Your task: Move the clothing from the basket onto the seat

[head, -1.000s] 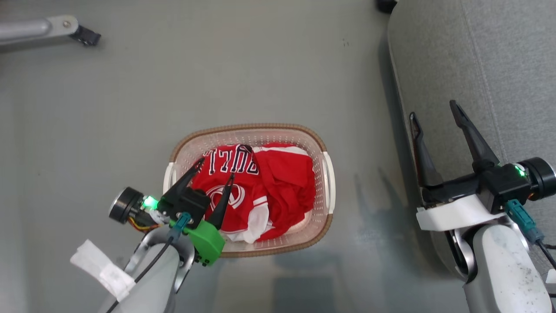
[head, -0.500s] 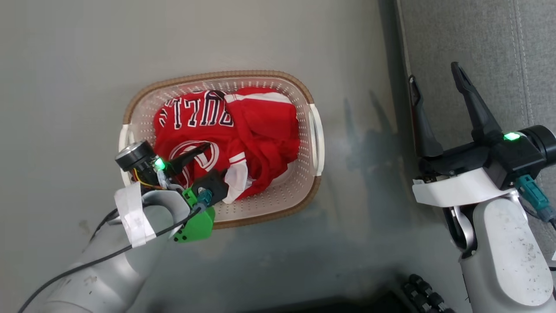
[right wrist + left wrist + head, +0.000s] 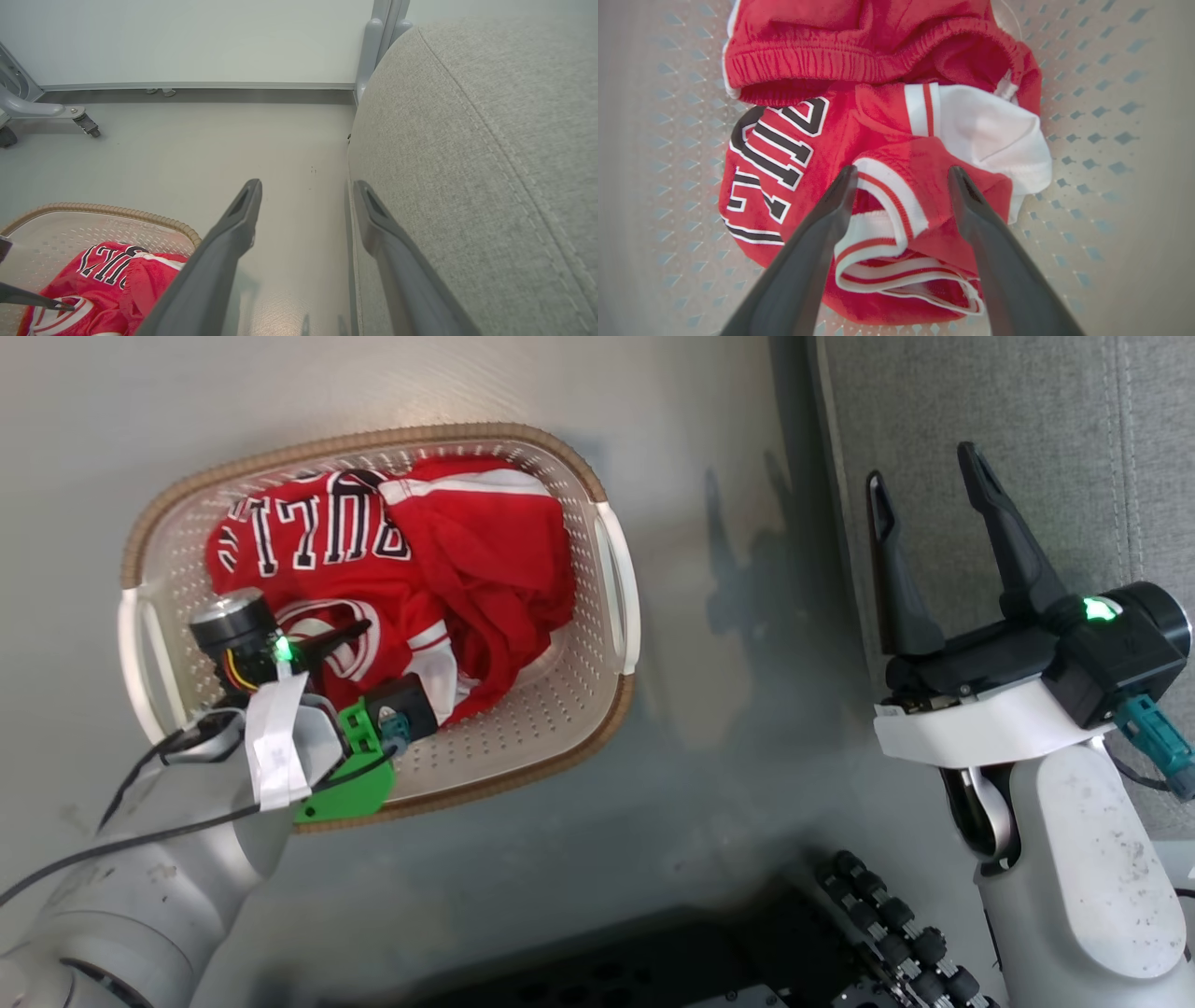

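- The left gripper [image 3: 902, 172], jaws spread wide, reaches down into the basket [image 3: 373, 434], its two dark fingers [image 3: 817, 233] over a raised fold of the jersey [image 3: 770, 154] along the white-and-red striped trim.
- The fingertips are still above the cloth, on the way down; the jaws stand apart over the fold, not closed on it.
- A plainer red piece [image 3: 859, 60] with a gathered waistband lies bunched against the jersey's lettered side, a white panel showing beside it; both garments sit inside the basket.
- The right gripper [image 3: 920, 467], equally wide and empty, hovers over the edge of the light-grey seat [image 3: 1027, 411], well apart from the basket.
- The basket stands on the grey floor [image 3: 728, 784], near the seat and not touching it.
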Controlling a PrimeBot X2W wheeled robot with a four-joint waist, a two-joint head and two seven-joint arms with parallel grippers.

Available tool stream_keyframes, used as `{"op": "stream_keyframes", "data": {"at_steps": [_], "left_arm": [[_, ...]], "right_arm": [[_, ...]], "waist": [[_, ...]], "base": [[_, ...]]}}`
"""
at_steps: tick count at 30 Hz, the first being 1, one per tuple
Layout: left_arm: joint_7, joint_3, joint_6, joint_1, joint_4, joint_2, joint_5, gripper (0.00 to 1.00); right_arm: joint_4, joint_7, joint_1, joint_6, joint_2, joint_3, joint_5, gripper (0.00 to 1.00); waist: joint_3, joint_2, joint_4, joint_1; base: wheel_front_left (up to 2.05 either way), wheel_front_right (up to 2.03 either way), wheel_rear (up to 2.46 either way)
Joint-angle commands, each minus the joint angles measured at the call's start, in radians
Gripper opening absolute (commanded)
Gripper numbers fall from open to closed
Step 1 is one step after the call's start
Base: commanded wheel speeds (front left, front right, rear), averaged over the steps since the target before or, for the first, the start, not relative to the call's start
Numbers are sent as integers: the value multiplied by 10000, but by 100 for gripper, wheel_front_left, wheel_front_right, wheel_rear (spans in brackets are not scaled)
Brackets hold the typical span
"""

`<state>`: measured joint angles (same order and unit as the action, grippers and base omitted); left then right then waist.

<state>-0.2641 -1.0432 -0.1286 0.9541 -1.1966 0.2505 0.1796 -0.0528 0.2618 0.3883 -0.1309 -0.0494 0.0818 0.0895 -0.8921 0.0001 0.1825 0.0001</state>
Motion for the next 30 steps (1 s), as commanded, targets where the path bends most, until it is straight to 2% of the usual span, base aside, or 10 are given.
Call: {"op": "stream_keyframes", "data": {"at_steps": [1, 10, 18, 23, 24, 25, 26, 28, 30], "left_arm": [[79, -95, 74, 258, -190, 26, 93, 100], [720, -53, 611, 769, -738, 83, -66, 100], [1098, -7, 646, 1026, -862, 168, -300, 100], [1798, -125, 602, 1127, -907, 305, -335, 100], [1949, -112, 603, 1137, -919, 331, -382, 88], [2048, -127, 612, 1149, -925, 351, -387, 64], [2127, -153, 609, 1158, -929, 374, -394, 25], [2248, -182, 651, 1171, -938, 397, -427, 0], [2388, -216, 667, 1153, -946, 424, -459, 0]], "right_arm": [[-52, 49, 212, 3, -19, 19, 101, 100], [-89, 49, 499, 3, -20, 1, 365, 100], [-111, 49, 673, 3, -22, 145, 541, 100], [-118, 26, 735, 3, -23, 200, 654, 100], [-109, 26, 752, 2, -23, 207, 663, 100], [-93, 26, 780, 2, -23, 221, 673, 100], [-75, 24, 817, 1, -23, 233, 696, 100], [-57, 24, 889, 1, -25, 253, 761, 100], [-86, 24, 928, 1, -25, 276, 818, 100]], "waist": [[-431, -1, 250, -1], [-1018, -1, 416, -1], [-1476, -1, 541, -1], [-1716, -1, 629, -1], [-1743, -1, 640, -1], [-1762, -1, 654, -1], [-1782, -1, 673, -1], [-1803, -1, 697, -1], [-1801, -1, 715, -1]], "base": [[0, 0, 0], [0, 0, 0], [0, 0, 0], [0, 0, 0], [0, 0, 0], [0, 0, 0], [0, 0, 0], [0, 0, 0], [0, 0, 0]]}}
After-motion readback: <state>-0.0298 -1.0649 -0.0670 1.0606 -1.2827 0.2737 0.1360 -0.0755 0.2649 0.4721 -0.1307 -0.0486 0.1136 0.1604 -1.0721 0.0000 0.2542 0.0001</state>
